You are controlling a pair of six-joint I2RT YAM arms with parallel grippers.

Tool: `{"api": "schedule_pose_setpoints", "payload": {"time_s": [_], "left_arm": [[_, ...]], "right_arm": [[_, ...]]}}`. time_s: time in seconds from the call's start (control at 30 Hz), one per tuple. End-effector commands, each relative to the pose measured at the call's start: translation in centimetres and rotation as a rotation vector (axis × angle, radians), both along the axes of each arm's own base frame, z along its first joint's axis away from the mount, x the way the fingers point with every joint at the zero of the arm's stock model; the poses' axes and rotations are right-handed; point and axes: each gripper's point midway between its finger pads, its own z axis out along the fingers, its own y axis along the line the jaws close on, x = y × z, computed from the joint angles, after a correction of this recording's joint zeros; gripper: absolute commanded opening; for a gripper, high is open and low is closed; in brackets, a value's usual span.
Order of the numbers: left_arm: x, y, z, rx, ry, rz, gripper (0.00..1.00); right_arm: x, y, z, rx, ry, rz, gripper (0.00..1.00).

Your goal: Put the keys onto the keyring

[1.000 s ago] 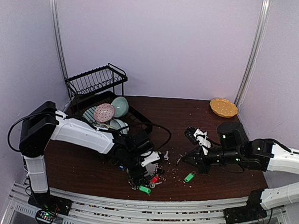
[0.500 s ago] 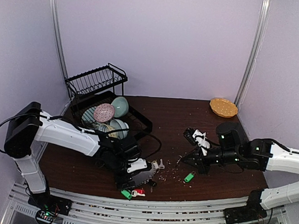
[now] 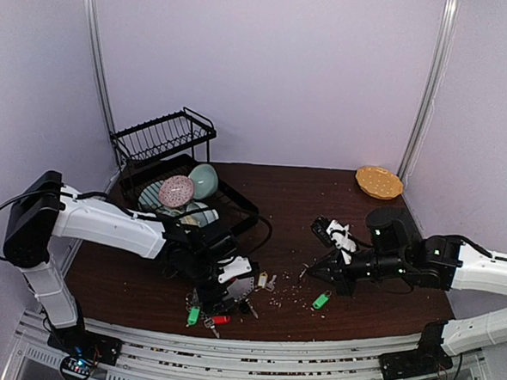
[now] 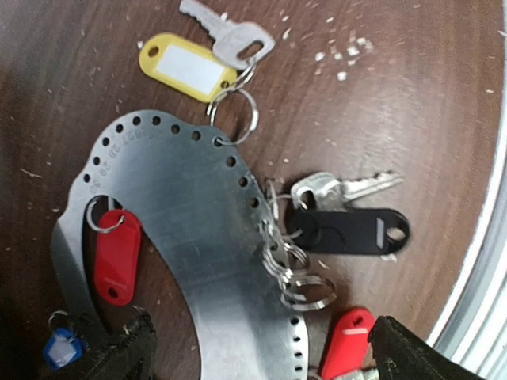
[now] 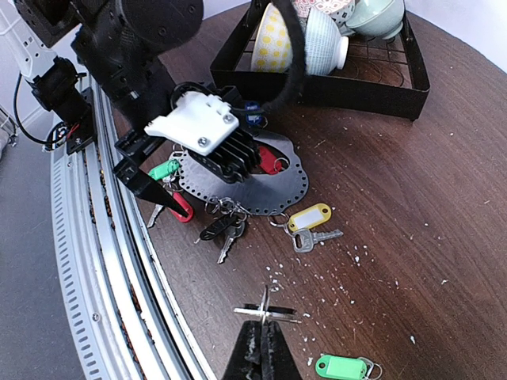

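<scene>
The keyring [image 4: 186, 202] is a flat silver plate with holes along its rim, lying near the table's front edge [image 3: 237, 290]. Keys hang from it: a yellow-tagged key [image 4: 190, 67], a black-tagged key [image 4: 352, 229], red tags [image 4: 117, 255] and a blue tag [image 4: 62, 348]. My left gripper [image 4: 261, 336] straddles the plate from above, with its fingers [image 4: 119, 356] wide apart. My right gripper [image 5: 261, 336] is shut on a small silver split ring [image 5: 265, 311], well above the table. A loose green tag [image 5: 342, 366] lies beside it, also in the top view [image 3: 320, 300].
A black dish rack [image 3: 184, 194] with bowls [image 5: 305, 39] stands behind the keyring. A yellow-orange plate [image 3: 379, 181] sits at the far right. White crumbs [image 5: 348, 253] dot the wood. The slotted metal rail [image 5: 103, 261] runs along the near edge.
My left gripper and the keyring slid left along the front edge, and the coloured tags shifted with them. The right gripper has barely moved.
</scene>
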Motion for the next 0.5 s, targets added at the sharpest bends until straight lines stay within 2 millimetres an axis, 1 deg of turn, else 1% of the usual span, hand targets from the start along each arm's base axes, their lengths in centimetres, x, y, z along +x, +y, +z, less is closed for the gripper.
{"api": "schedule_pose_setpoints", "payload": {"time_s": [0.0, 0.1, 0.27, 0.37, 0.47], "left_arm": [[1.1, -0.4, -1.6, 0.043, 0.016, 0.096, 0.95], [1.5, 0.5, -2.3, 0.108, 0.005, 0.124, 0.88], [0.1, 1.3, -3.4, 0.163, 0.084, 0.104, 0.83], [-0.8, 1.9, -3.3, 0.188, 0.13, 0.108, 0.81], [-0.8, 2.5, -2.7, 0.205, 0.123, 0.13, 0.81]], "right_arm": [[-0.1, 0.0, 0.6, 0.016, -0.008, 0.011, 0.0], [-0.1, 0.1, 0.6, 0.014, -0.004, 0.014, 0.0], [-0.1, 0.1, 0.5, 0.01, -0.004, 0.014, 0.0], [0.0, 0.0, 0.4, 0.007, -0.006, 0.008, 0.0], [-0.1, -0.1, 0.5, 0.012, -0.008, 0.008, 0.0]]}}
